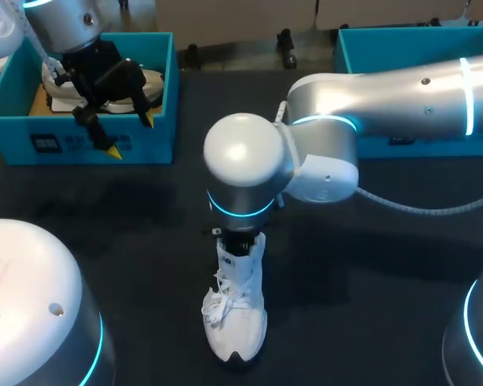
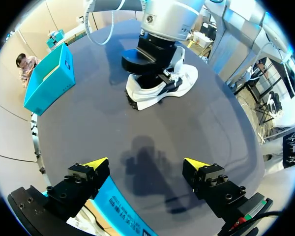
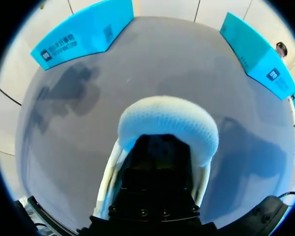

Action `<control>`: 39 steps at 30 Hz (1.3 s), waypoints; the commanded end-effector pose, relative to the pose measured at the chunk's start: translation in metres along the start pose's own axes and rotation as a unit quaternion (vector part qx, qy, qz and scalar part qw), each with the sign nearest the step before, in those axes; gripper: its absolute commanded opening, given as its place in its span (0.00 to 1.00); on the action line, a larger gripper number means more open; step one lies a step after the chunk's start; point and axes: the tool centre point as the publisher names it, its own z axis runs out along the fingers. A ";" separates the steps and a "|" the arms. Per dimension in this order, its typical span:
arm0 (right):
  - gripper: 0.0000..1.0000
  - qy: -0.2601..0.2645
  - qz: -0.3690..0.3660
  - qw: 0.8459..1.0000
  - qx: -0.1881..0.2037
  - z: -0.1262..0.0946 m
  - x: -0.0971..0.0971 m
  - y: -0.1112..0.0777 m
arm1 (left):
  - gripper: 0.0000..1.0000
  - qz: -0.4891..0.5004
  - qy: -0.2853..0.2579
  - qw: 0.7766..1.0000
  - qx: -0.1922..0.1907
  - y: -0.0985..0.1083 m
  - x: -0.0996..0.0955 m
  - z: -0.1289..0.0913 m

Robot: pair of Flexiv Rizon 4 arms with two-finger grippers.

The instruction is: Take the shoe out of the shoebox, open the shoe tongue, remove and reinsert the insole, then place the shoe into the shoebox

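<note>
Shoe (image 1: pixel 235 318) is out of the box and sits on its sole on the bench (image 1: pixel 370 265), toe toward me. My right end effector (image 1: pixel 240 243) is sunk into the shoe's opening from above, presumably to reach the insole. It is buried there, closed. My left end effector (image 1: pixel 130 134) is spread wide and empty, well away from the shoe over the near wall of the shoebox (image 1: pixel 171 72). I judge it is parked clear of the right arm's work.

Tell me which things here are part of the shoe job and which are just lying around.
In the job: shoe, on the table; right gripper, in its opening; left box, likely the shoebox; left gripper, open above it.
Lying about: second shoe, in the left box; right box.
</note>
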 end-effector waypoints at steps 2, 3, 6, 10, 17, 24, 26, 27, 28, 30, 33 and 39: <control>0.00 -0.016 0.132 0.991 -0.013 0.019 0.018 -0.040 | 1.00 0.000 0.000 1.000 -0.001 0.000 0.001 0.000; 0.00 -0.017 0.131 0.991 -0.016 0.016 0.017 -0.039 | 1.00 0.000 0.000 1.000 -0.001 0.000 0.001 0.000; 0.00 -0.029 0.126 0.991 -0.032 0.003 0.015 -0.032 | 1.00 0.000 0.000 1.000 -0.001 0.000 0.001 0.000; 0.00 -0.047 0.115 0.990 -0.067 -0.012 0.009 -0.018 | 1.00 0.000 0.000 1.000 -0.001 0.000 0.001 0.000; 0.00 -0.049 0.096 0.989 -0.097 -0.022 -0.001 0.009 | 1.00 0.000 0.000 1.000 -0.001 0.000 0.001 0.000; 0.00 -0.046 0.088 0.990 -0.103 -0.016 -0.015 0.027 | 1.00 0.000 0.000 1.000 -0.001 0.000 0.001 0.000; 0.00 -0.046 0.085 0.990 -0.106 -0.014 -0.017 0.031 | 1.00 0.000 0.000 1.000 -0.001 0.000 0.001 0.000; 0.00 -0.047 0.084 0.990 -0.106 -0.012 -0.018 0.032 | 1.00 0.000 0.000 1.000 -0.001 0.000 0.001 0.000; 0.00 -0.048 0.082 0.990 -0.107 -0.010 -0.018 0.034 | 1.00 0.000 0.000 1.000 -0.001 0.000 0.001 0.000; 0.00 -0.044 0.079 0.990 -0.105 -0.002 -0.020 0.037 | 1.00 0.000 0.000 1.000 -0.001 0.000 0.001 0.000; 0.00 -0.029 0.078 0.992 -0.094 0.008 -0.020 0.040 | 1.00 0.000 0.000 1.000 -0.001 0.000 0.001 0.000; 0.00 -0.020 0.082 0.994 -0.076 0.015 -0.015 0.032 | 1.00 0.000 0.000 1.000 -0.001 0.000 0.001 0.000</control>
